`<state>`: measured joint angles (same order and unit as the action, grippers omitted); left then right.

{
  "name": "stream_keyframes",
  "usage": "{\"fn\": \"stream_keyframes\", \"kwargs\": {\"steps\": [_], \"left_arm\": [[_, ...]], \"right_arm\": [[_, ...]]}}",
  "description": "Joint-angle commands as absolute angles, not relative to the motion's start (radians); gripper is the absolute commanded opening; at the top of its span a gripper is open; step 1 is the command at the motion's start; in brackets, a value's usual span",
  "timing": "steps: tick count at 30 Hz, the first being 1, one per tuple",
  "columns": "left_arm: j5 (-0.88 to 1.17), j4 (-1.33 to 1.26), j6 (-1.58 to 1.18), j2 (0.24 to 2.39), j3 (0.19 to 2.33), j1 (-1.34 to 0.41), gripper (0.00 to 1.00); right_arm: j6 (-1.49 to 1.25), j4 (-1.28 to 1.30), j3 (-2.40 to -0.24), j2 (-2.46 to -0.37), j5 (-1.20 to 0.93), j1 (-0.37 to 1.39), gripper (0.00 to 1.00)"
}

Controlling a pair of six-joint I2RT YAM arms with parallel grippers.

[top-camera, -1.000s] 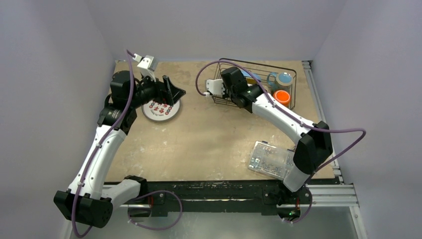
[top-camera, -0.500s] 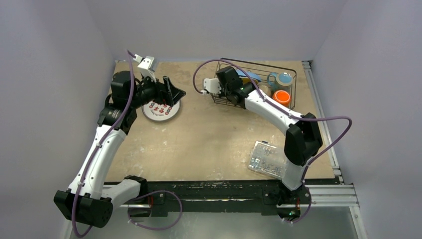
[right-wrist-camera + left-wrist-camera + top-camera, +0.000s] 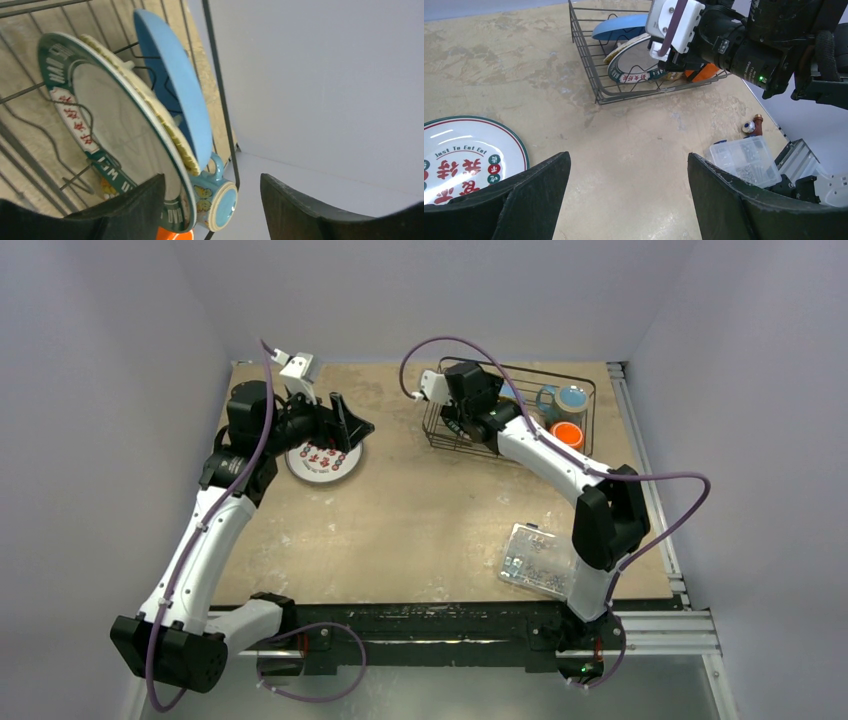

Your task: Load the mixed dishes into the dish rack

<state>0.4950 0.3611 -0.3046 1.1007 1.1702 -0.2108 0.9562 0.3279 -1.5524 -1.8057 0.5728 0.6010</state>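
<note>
open passage across table (image 3: 430, 510) centre; blocked at 1 o'clock by dish rack (image 3: 586, 60), 10 by white plate (image 3: 320, 466), 4 by clear box (image 3: 540, 562).

The counter (image 3: 420, 520) is a flat tan board. It looks worn and scuffed, with pale patches and little marks all over. Three plain walls stand close around it: a back wall (image 3: 430, 290), a left wall (image 3: 90, 420) and a right wall (image 3: 770, 420). They are all a soft grey-purple. A silver rail (image 3: 628, 400) runs down the right side of the counter. A black bar (image 3: 430, 623) runs along the near edge. The light is soft and even, with only faint shadows.
</note>
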Motion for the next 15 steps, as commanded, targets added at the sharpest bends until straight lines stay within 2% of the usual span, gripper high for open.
{"fn": "stream_keyframes", "kwargs": {"steps": [1, 2, 3, 6, 11, 15], "left_arm": [[0.513, 0.339, -0.318, 1.106, 1.210, -0.212, 0.86], [0.513, 0.339, -0.318, 1.108, 1.211, -0.212, 0.86], [0.513, 0.340, -0.316, 1.108, 1.210, -0.212, 0.86], [0.513, 0.345, -0.317, 1.114, 1.215, -0.209, 0.86], [0.523, 0.342, -0.329, 1.117, 1.214, -0.203, 0.86], [0.528, 0.338, -0.338, 1.126, 1.213, -0.201, 0.86]], "right_arm": [[0.880, 0.193, -1.587, -1.778, 0.689, 0.595, 0.80], [0.866, 0.178, -1.585, -1.776, 0.710, 0.594, 0.96], [0.848, 0.168, -1.578, -1.770, 0.723, 0.594, 0.98], [0.770, 0.164, -1.533, -1.720, 0.733, 0.594, 0.99], [0.499, 0.154, -1.418, -1.533, 0.584, 0.596, 0.99], [0.113, 0.088, -1.254, -1.340, 0.489, 0.597, 0.99]]}}
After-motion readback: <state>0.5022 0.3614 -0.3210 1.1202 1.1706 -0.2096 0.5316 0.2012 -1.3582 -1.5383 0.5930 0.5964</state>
